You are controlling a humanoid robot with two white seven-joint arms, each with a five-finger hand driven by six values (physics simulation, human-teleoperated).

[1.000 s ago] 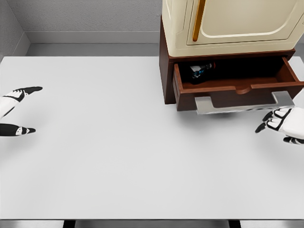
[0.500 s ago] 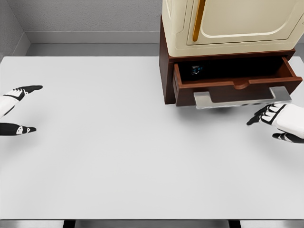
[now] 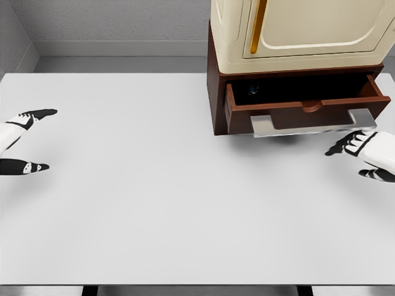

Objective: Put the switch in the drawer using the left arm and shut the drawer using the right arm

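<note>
The brown drawer stands partly open under the cream cabinet, its metal handle facing me. Deep in its left corner a dark switch is barely visible in shadow. My right hand is open just below the handle's right end, its fingertips pointing left, close to the handle; whether they touch it I cannot tell. My left hand rests open at the table's left edge, holding nothing.
The white table spreads in front of the brown cabinet base. A grey wall runs along the back.
The drawer has slid inward, hiding most of the switch. My right hand has followed the handle up and back. The left hand has stayed put.
</note>
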